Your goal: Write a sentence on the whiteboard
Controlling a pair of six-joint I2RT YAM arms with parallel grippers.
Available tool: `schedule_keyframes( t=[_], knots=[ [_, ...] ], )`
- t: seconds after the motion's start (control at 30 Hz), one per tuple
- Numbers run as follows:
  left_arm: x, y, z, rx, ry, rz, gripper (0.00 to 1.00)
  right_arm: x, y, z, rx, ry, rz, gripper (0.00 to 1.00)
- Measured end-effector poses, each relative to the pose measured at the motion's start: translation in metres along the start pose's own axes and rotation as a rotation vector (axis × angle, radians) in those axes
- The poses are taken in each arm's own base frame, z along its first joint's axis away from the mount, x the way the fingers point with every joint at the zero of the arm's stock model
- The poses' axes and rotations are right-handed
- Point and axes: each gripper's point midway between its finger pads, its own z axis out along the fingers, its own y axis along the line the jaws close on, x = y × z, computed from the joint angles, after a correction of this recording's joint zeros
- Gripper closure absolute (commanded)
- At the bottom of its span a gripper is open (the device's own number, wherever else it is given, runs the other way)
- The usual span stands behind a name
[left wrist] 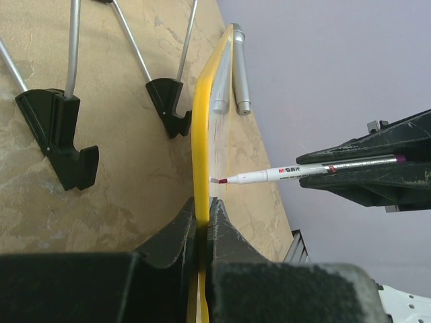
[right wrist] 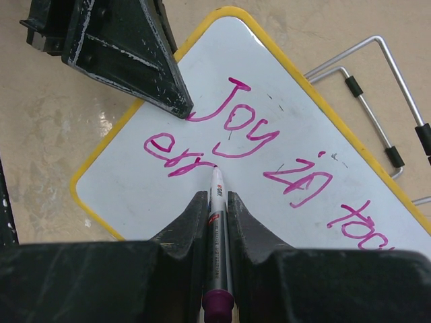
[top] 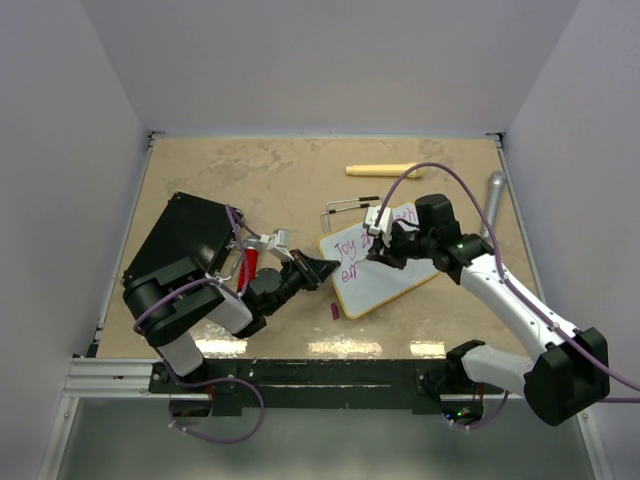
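Two claws: both are pressed together, each on its own thing.
Left gripper (left wrist: 202, 229): pinches the yellow rim of the whiteboard (top: 395, 283) partway along the board's left edge. The left wrist view shows the board edge-on between the fingers.
Right gripper (right wrist: 216, 202): clamped on a white marker (right wrist: 216, 180), its magenta tail end toward the wrist camera.
Whiteboard: is held slantwise above the tan table (top: 250, 180), right of centre, between the two grippers.
Marker tip: the right wrist view puts it on the white face at the end of the lower line. The left wrist view shows the reddish felt tip at the board's face from the side.
Sentence (right wrist: 232, 134): magenta handwriting. The right wrist view reads "Joy in to…" above and "err" below. In the top view the right arm hides part of the upper line.
Top view only: a black flat case (top: 185, 235) by the left arm, a pale yellow stick (top: 383, 171) near the far edge, and a small magenta cap (top: 334, 311) just beside the board's near corner.
Wire stand (right wrist: 377, 87): metal wire with black tips, just beyond the board's far edge.
Silver cylinder (top: 494, 195): near the table's right edge.
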Motion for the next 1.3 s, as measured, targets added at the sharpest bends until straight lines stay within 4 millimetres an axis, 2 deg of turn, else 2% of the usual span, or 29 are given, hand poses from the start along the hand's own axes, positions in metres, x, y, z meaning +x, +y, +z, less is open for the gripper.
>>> schedule_keyframes(
  t=[0.63, 0.8, 1.0, 1.3],
  knots=[
    [0.0, 0.0, 0.0, -0.003, 0.001, 0.0, 1.0, 0.018, 0.017, -0.007, -0.087, 0.065, -0.097, 1.0],
    [-0.001, -0.002, 0.0, 0.005, -0.002, 0.001, 1.0, 0.012, 0.014, -0.01, -0.084, 0.058, -0.093, 1.0],
    [-0.001, -0.002, 0.0, 0.005, -0.002, 0.001, 1.0, -0.012, -0.006, -0.029, -0.034, -0.021, -0.083, 1.0],
    [-0.002, -0.004, -0.001, 0.014, -0.002, 0.019, 1.0, -0.004, -0.001, -0.028, -0.054, -0.037, -0.051, 1.0]
  ],
)
